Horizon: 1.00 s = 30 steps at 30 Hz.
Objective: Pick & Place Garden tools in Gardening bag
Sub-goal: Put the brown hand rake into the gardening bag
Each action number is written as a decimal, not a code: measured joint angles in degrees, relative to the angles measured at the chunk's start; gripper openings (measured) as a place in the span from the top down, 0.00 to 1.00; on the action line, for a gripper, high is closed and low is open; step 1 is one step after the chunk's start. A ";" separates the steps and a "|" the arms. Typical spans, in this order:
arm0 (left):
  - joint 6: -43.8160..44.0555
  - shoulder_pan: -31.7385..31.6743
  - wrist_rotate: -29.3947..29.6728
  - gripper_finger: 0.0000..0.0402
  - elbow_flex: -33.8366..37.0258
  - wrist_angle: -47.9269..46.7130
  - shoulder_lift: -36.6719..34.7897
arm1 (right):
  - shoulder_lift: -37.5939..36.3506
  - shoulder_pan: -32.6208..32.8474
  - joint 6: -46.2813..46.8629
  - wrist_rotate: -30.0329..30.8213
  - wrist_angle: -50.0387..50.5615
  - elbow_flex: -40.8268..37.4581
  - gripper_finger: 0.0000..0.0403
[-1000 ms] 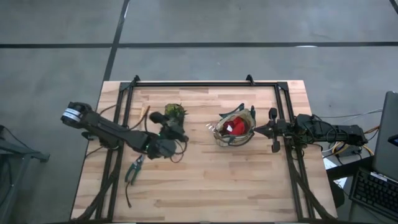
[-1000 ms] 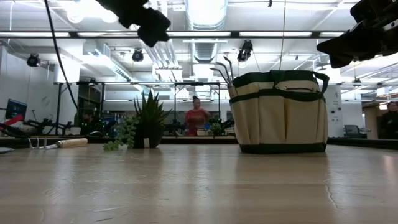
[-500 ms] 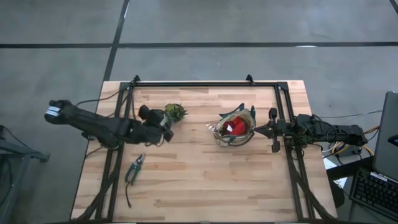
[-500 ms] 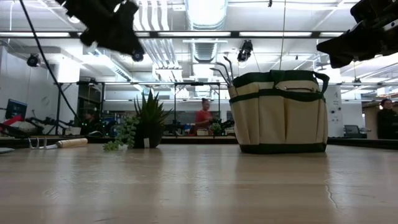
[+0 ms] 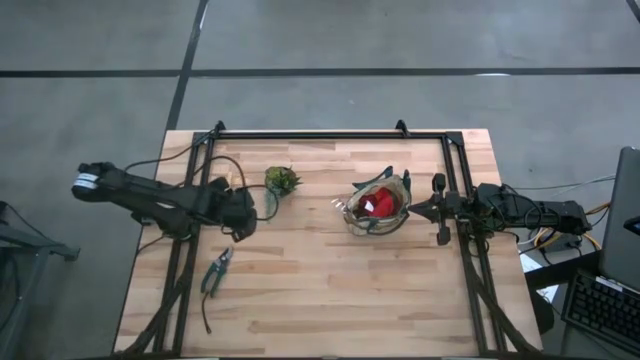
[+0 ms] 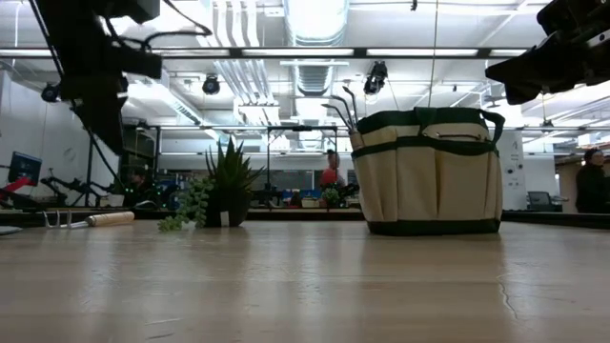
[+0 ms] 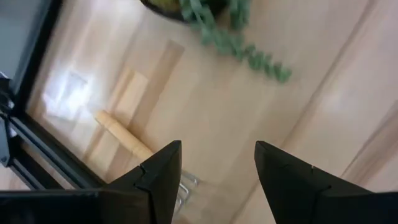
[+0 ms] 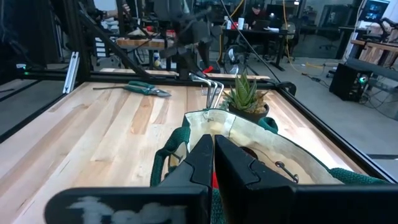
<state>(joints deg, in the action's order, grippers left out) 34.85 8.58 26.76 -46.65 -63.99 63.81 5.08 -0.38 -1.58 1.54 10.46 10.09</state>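
The beige gardening bag (image 5: 378, 205) with green trim stands right of the table's middle. A red glove (image 5: 380, 203) lies inside it and bare metal tines stick out. The wooden-handled hand fork (image 7: 123, 135) lies near the far left, beside the small plant (image 5: 281, 180). The green-handled pruners (image 5: 215, 272) lie at the near left. My left gripper (image 5: 243, 203) hangs open over the table just short of the fork (image 6: 95, 218), touching nothing. My right gripper (image 5: 413, 209) is shut, above the bag's right rim (image 8: 261, 140). The other tools are hidden.
A black frame (image 5: 330, 135) runs along the table's far, left and right sides. The plant (image 6: 224, 186) stands between the fork and the bag (image 6: 434, 171). Bare wood lies in the table's near middle. People move in the room behind.
My left gripper has gone from the table's middle toward its left edge and has come down, and now hangs near the hand fork. The bag, the pruners and the fork have not moved.
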 joint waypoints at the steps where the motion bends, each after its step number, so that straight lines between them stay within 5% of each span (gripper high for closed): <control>1: -0.76 -0.45 -1.26 0.49 0.13 -0.06 0.82 | 0.00 -0.01 -0.09 0.00 -0.04 0.00 0.98; 4: -2.69 -2.09 -5.81 0.49 0.19 -2.23 4.55 | -0.04 -0.02 0.02 0.00 -0.02 0.00 0.98; 17: -16.09 -6.71 -6.20 0.59 0.82 -6.82 18.23 | -0.04 0.00 -0.01 0.00 0.00 0.00 0.98; 30: -18.99 -7.40 -9.20 0.60 5.75 -2.45 21.18 | -0.03 0.00 -0.03 0.00 0.00 0.00 0.98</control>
<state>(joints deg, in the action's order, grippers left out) 15.86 1.19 17.56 -40.90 -66.44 84.99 5.05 -0.38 -1.61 1.54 10.46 10.09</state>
